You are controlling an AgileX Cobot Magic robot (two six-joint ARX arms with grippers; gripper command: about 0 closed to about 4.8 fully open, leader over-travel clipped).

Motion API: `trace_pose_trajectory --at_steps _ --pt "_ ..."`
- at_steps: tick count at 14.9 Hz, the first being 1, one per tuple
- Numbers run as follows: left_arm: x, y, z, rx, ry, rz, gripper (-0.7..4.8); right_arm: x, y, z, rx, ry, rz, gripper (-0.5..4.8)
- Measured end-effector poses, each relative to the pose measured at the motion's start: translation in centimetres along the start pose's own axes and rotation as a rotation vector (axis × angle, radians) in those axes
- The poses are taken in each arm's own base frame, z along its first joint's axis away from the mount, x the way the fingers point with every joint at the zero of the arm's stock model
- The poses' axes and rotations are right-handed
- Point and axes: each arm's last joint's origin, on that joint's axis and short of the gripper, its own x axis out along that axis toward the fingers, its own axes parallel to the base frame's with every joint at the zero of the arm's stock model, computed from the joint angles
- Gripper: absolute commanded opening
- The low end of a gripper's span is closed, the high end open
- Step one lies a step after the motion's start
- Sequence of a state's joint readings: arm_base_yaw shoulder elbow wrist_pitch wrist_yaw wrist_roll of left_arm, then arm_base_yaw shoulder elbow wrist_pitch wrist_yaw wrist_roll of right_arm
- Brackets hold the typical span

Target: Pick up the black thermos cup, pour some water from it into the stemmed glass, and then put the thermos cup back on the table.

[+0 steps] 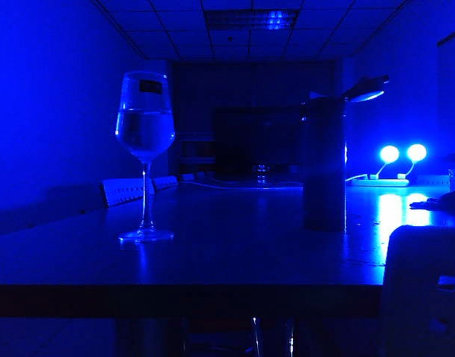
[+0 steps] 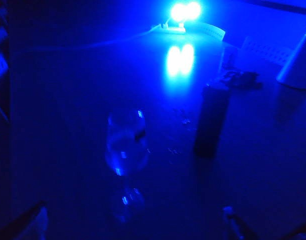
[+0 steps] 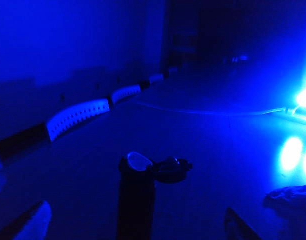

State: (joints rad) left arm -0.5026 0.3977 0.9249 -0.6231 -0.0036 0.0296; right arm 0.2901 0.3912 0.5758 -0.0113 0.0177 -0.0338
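Above the table (image 1: 213, 253), left claw (image 2: 135, 222) and right claw (image 3: 135, 222) hang spread wide, gripping nothing.

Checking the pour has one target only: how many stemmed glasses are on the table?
1. The stemmed glass stands upright on the table, left of the black thermos cup and apart from it. Dim light may hide others.

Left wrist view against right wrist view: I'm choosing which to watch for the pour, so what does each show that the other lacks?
Only the left wrist view shows the whole stemmed glass, liquid in its bowl, standing apart from the black thermos cup.

Only the right wrist view shows the cup's open mouth and flipped-back lid, plus the row of chair backs.

Both show the cup upright on the table, the bright lamps, and an open, empty gripper.
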Motion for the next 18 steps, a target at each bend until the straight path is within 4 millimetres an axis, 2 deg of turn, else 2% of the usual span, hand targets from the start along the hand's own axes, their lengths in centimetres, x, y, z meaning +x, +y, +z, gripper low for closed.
trace_pose_trajectory --at_steps 4,7,9,12,14,18 --pt "-1.1 -0.1 -1.6 -0.057 0.121 -0.012 4.79 -3.6 -0.1 -0.3 0.003 0.038 0.002 4.79" --pt "-0.9 -0.2 -2.4 -0.073 0.180 -0.037 4.79 -5.4 -0.1 -1.1 0.002 0.092 0.006 4.79" --pt "-0.3 -0.3 -4.0 -0.113 0.234 -0.064 4.79 -6.1 -0.1 -1.4 0.002 0.115 0.006 4.79" --pt "1.2 -0.5 -7.5 -0.151 0.308 -0.077 4.79 -5.8 0.0 -2.6 0.002 0.175 0.022 4.79" --pt "2.8 -0.6 -9.6 -0.163 0.326 -0.076 4.79 -5.1 0.1 -4.5 0.033 0.224 0.026 4.79" --pt "5.9 -0.7 -13.4 -0.192 0.198 -0.080 4.79 -3.5 0.3 -8.2 0.116 0.194 0.039 4.79"
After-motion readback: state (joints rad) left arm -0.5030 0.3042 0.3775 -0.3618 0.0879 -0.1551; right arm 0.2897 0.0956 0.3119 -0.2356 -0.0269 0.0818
